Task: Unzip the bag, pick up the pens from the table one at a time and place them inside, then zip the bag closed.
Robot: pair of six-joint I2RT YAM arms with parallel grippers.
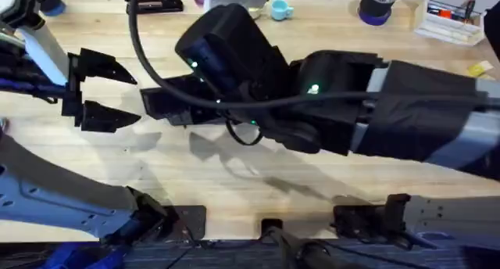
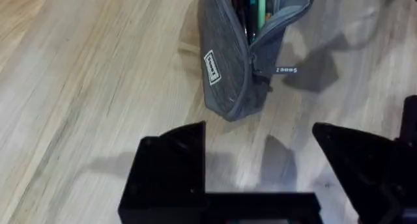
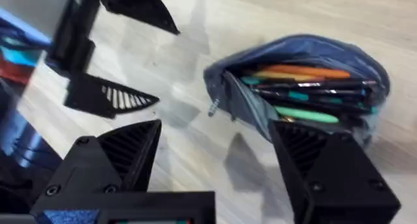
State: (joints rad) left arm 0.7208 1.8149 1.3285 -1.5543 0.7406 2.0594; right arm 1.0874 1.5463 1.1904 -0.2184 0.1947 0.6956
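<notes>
The bag (image 3: 306, 87) lay on the table (image 1: 234, 175) with its zipper run back and its mouth gaping, and in the right wrist view, right of centre, I could see it was already well stocked: an orange pen (image 3: 306, 72) along the top, a green pen (image 3: 306, 113) lower down, and dark pens (image 3: 313, 87) lying lengthwise between them. That looked to me like the loading done and only the closing left. The zipper pull (image 3: 213, 107) hung off the bag's open end, pointing toward the left of that frame. The right gripper (image 3: 215, 165) hovered just beside that end with its fingers spread wide and nothing between them, which I took for a hand lining up on the pull or on the fabric beside it. In the overhead view the right arm bulked dark across the middle of the frame and hid the bag beneath it. The left gripper (image 1: 109, 93) sat at the left of that frame, its jaws also parted and empty, well apart from the bag. Its own camera showed the bag (image 2: 241, 61) at top centre, standing on its side with a small white label (image 2: 212, 68) facing out. My guess was that it waited there to pin the far end while the other hand drew the zipper; without that brace the soft pouch would likely just slide.
</notes>
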